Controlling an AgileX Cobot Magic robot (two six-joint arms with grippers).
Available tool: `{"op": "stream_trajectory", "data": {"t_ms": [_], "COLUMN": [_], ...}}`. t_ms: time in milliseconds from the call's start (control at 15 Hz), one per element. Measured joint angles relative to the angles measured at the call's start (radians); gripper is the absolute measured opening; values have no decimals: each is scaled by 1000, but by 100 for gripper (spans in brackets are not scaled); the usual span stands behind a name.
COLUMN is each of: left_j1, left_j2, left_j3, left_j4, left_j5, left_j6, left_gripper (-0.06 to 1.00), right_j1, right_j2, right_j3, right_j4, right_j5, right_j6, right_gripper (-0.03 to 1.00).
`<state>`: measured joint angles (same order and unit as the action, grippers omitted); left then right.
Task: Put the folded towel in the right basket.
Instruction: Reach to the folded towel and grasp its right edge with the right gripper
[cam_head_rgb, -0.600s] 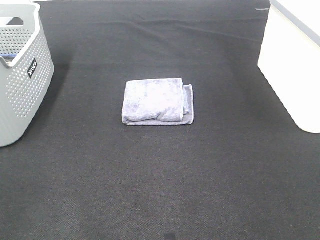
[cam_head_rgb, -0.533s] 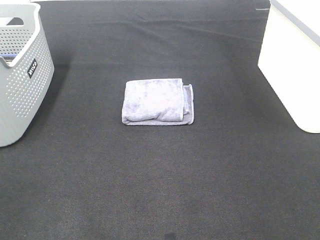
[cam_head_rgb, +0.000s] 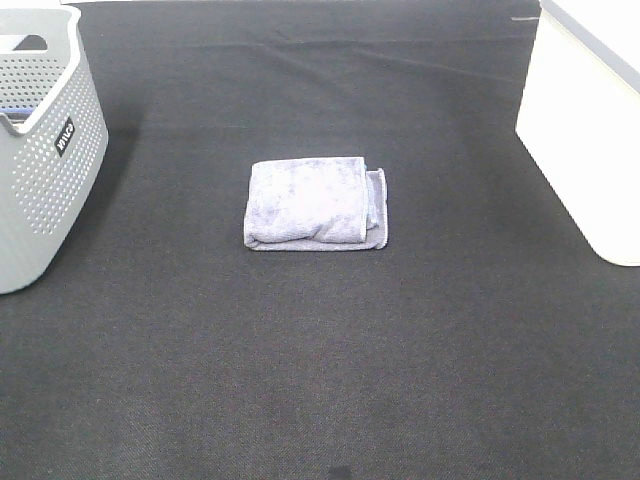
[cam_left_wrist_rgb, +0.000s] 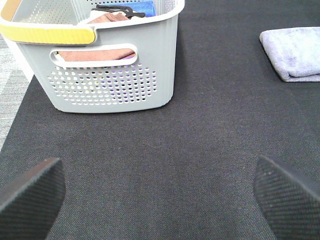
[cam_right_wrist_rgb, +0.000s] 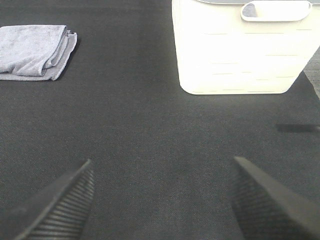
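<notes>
A folded lavender towel (cam_head_rgb: 315, 204) lies flat on the black mat in the middle of the table; it also shows in the left wrist view (cam_left_wrist_rgb: 295, 52) and the right wrist view (cam_right_wrist_rgb: 36, 51). The white right basket (cam_head_rgb: 590, 120) stands at the right edge, also seen in the right wrist view (cam_right_wrist_rgb: 240, 47). My left gripper (cam_left_wrist_rgb: 157, 195) is open and empty, low over the mat in front of the grey basket. My right gripper (cam_right_wrist_rgb: 162, 200) is open and empty, low over the mat, well short of both towel and white basket. Neither arm shows in the exterior view.
A grey perforated basket (cam_head_rgb: 45, 150) stands at the left edge; in the left wrist view (cam_left_wrist_rgb: 100, 65) it holds several cloths and has a yellow handle. The black mat (cam_head_rgb: 320, 360) covers the table.
</notes>
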<state>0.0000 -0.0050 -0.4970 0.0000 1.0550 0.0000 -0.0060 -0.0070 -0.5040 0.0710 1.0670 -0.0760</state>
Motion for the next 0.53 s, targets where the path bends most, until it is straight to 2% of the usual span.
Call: {"op": "stream_trajectory", "data": {"t_ms": [533], "left_j1": [0], "left_j2": [0], "left_j3": [0], "left_j4": [0], "left_j5": [0], "left_j6": [0], "left_gripper": [97], "right_j1": [0], "right_j2": [0], "right_j3": [0], "right_j4": [0], "right_j5": [0], "right_j6": [0], "right_gripper": [71]}}
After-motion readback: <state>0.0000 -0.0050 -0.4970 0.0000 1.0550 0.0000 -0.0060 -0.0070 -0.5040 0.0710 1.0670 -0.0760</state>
